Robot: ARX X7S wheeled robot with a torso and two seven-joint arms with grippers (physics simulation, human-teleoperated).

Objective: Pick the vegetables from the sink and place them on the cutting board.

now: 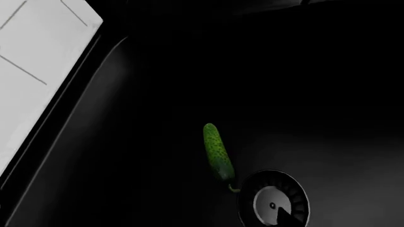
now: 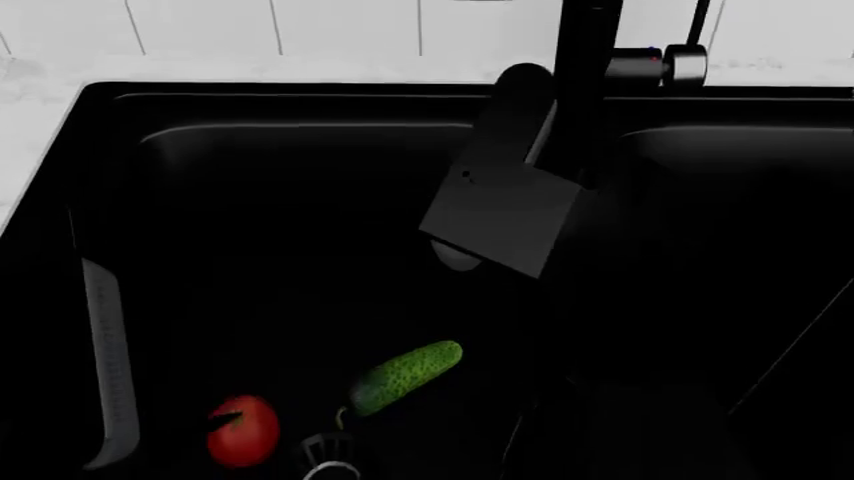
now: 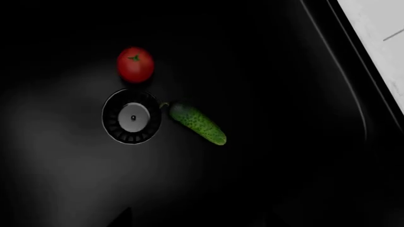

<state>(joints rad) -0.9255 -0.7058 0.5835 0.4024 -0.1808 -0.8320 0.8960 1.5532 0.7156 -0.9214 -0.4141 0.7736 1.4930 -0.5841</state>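
A glossy red tomato [image 2: 243,432] and a bumpy green cucumber [image 2: 404,377] lie on the floor of the black sink [image 2: 267,200], either side of the round metal drain [image 2: 328,470]. In the right wrist view the tomato [image 3: 135,64], the drain [image 3: 132,117] and the cucumber [image 3: 197,124] lie well below my right gripper [image 3: 196,218], whose two dim fingertips stand wide apart with nothing between them. In the left wrist view the cucumber [image 1: 218,152] lies beside the drain [image 1: 275,204]. One dark fingertip [image 1: 287,216] of my left gripper shows over the drain; the other is lost in the dark. The cutting board is out of view.
A black faucet [image 2: 587,60] with a metal handle [image 2: 683,65] stands at the sink's back rim. A black boxy arm part [image 2: 501,215] hangs over the basin's middle. White marble counter [image 2: 34,90] borders the sink on the left and back. A second basin [image 2: 747,250] lies to the right.
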